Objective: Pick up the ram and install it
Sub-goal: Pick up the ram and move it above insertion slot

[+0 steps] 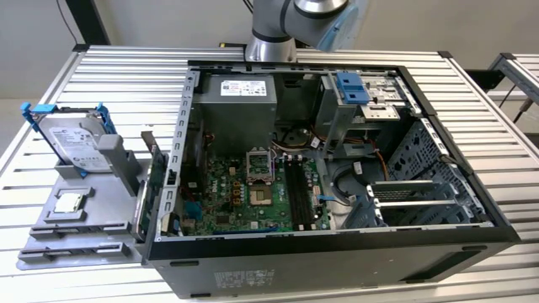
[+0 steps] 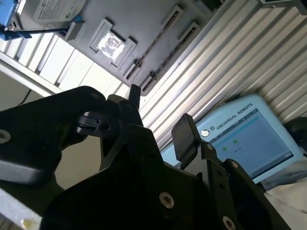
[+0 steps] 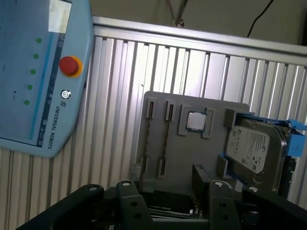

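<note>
**Desk:** What's the wide shot?

**Photographer:** A slatted metal table (image 1: pixel 118 69) carries a computer case (image 1: pixel 337 265) laid on its side with the panel off. That turns the motherboard up toward the robot arm (image 1: pixel 274 31) at the case's far side.

**Desk:** And the grey piece on the exterior view's left?

**Photographer:** A parts holder (image 1: pixel 93 196), just beside the case. Each part has its own seat, likely so a machine can find it in a set place. A blue control pendant (image 3: pixel 38 72) lies on the table, apart from the holder. The hard drive (image 1: pixel 76 142), in blue brackets, is propped at the holder's far end.

**Desk:** Is the hand (image 2: pixel 158 117) carrying anything?

**Photographer:** No. In the second wrist view its two black fingers are spread, with nothing between them. Both wrist views look over the holder from well off.

**Desk:** So where's the ram (image 1: pixel 153 158)?

**Photographer:** It stands on edge at the holder's near end, top edge free for a grip. The long black memory slots (image 1: pixel 296 186) on the board look bare, so I judge nothing is installed. Smallest is the square processor chip (image 1: pixel 67 202), flat in its recess.
</note>
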Controlling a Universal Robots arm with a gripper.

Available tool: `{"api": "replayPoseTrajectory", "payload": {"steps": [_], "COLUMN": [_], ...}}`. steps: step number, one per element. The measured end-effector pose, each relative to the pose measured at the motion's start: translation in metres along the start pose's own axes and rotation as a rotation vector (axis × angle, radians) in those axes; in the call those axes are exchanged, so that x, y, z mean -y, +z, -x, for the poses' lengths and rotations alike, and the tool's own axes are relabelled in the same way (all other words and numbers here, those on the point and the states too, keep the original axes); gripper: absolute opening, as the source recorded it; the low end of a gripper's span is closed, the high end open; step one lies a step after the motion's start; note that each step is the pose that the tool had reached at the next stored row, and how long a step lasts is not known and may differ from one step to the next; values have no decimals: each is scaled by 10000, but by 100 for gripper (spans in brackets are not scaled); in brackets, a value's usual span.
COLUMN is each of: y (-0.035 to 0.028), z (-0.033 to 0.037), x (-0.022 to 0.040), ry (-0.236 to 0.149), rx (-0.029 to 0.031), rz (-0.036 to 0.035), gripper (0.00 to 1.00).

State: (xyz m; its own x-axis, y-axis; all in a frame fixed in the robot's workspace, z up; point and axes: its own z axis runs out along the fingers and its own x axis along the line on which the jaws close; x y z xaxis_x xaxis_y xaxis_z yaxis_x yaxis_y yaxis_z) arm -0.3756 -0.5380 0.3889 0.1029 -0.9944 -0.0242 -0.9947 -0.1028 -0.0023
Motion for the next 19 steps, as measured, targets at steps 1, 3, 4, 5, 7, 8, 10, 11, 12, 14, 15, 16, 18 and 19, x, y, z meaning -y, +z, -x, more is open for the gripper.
{"api": "replayPoseTrajectory", "payload": {"steps": [1, 3, 4, 5, 7, 8, 10, 11, 12, 14, 15, 16, 18, 19], "y": [11, 39, 52, 66, 91, 103, 125, 137, 146, 166, 176, 186, 204, 214], "z": [1, 0, 0, -1, -1, -1, 0, 0, 0, 0, 0, 0, 0, 0], "x": [-1, -1, -1, -1, -1, -1, -1, -1, 0, -1, -1, -1, -1, -1], "ry": [122, 299, 368, 422, 486, 503, 515, 516, 516, 517, 517, 517, 518, 518], "rx": [-1, -6, -10, -12, -19, -23, -38, -45, -51, -59, -61, -61, -63, -64], "rz": [-3, -8, -9, -9, -10, -10, -9, -9, -9, -8, -8, -8, -8, -8], "gripper": [100, 100, 100, 100, 100, 100, 100, 100, 100, 100, 100, 100, 100, 100]}}
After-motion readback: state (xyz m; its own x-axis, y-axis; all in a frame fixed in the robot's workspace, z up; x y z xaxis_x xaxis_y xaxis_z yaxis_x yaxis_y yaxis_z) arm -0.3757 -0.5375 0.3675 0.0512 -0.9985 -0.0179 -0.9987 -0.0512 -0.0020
